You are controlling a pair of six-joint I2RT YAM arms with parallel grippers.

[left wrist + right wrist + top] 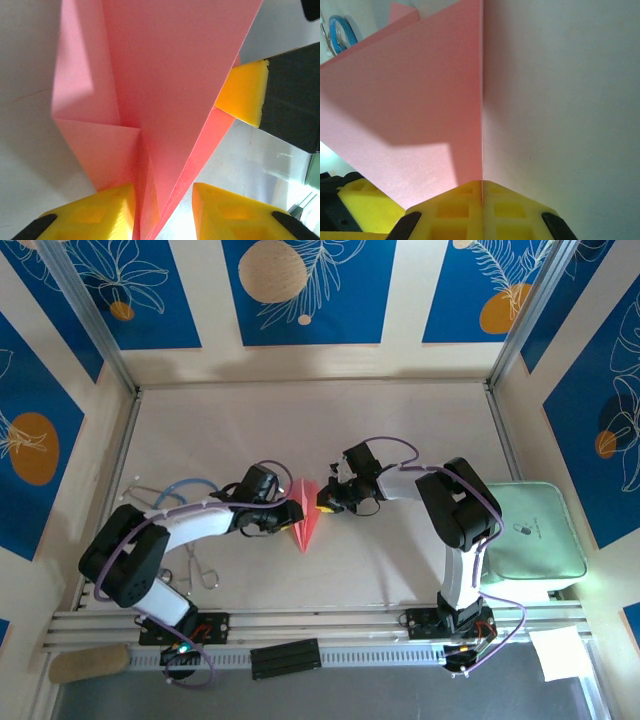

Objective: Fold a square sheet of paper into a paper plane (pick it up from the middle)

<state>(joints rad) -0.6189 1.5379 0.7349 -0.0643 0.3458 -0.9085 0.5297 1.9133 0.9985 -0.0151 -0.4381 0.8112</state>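
Could spring unfolded: plane point(305, 512) pinched only by right end effector point(481, 192), left end effector point(162, 200) spread loosely around its keel, mid-desk point(400, 440).

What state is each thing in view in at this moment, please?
paper plane: folded and creased into a pointed shape, sitting between the two grippers.
left gripper: open, with a finger on either side of the paper's fold and a gap showing.
right gripper: shut on the paper plane's edge.
pale green pad: lying flat at the right, nothing touching it.
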